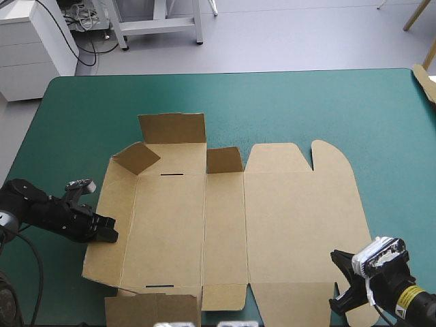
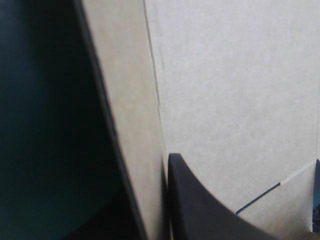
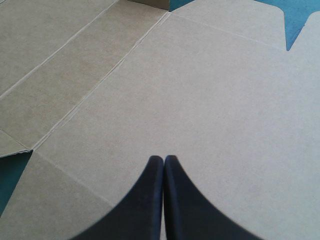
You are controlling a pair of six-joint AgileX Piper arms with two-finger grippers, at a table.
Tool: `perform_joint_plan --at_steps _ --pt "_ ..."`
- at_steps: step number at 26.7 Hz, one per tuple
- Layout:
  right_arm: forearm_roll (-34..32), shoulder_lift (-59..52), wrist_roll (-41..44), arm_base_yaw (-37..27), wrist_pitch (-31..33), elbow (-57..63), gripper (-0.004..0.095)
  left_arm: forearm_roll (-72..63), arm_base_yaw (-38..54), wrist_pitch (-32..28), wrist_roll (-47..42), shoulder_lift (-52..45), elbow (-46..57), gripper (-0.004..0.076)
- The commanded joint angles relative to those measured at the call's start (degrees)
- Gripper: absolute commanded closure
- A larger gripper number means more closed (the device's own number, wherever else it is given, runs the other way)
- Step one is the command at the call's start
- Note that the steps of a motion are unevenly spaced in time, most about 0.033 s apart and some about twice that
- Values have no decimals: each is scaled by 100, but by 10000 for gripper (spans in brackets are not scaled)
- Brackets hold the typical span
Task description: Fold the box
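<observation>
While the brown box (image 1: 286, 218) is spread almost flat on the table (image 1: 306, 102), its end wall, clamped between the left jaws, is partly raised, the lid panel is seen under the closed, empty right jaws, and most folds are judged undone.

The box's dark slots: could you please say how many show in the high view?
2, both in the box, left of centre: the far slot by its far fold, the near slot by its near fold. Others may be hidden.
</observation>
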Motion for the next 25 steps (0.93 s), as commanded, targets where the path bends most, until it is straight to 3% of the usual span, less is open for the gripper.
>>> perform_joint_plan --at_steps 1,5,12,17,25 --pt "-22 52 -46 -20 -408 -158 929 -231 -3 451 248 -123 -141 729" --pt "-22 52 -46 -20 -408 -158 929 121 -73 320 -81 -123 -760 731" --pt "-22 52 0 -20 -408 -158 929 2318 -1423 -545 -1083 -123 -1699 731" --pt "2 52 0 -20 -408 -158 929 2963 -2359 -1320 -1106 -68 -2142 731" --pt "2 52 0 -20 -408 -158 930 3978 -3248 -1868 -1117 608 -3095 731"
